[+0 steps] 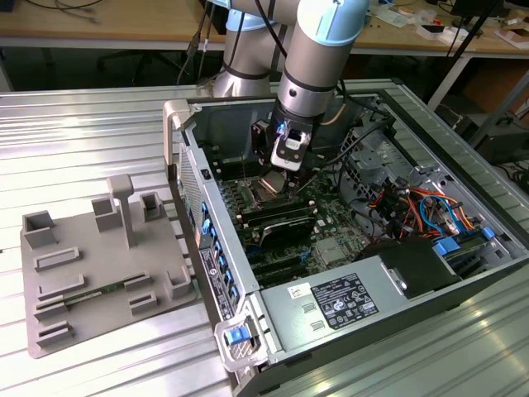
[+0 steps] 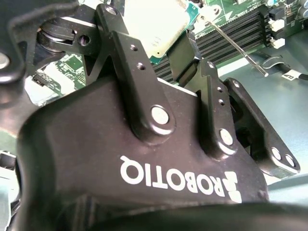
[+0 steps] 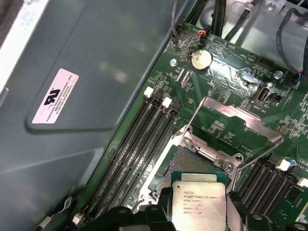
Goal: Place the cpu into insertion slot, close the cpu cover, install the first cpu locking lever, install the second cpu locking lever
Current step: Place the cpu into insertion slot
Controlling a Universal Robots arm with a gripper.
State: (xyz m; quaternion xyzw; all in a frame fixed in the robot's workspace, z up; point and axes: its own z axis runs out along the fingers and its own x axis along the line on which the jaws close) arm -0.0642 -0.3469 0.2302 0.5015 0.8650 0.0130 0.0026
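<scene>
Your gripper reaches down into the open computer case and its two fingers are closed narrow on the cpu, one on each side of the chip. In the first wrist view the cpu is level, silver top up, over the near part of the insertion slot; you cannot tell if it touches the pins. The cpu cover stands open, tilted up on the far side of the slot. A thin locking lever is raised beside it. Black memory slots run along the socket. On the exterior view's left, a grey fixture plate lies on the metal table, right beside the case.
</scene>
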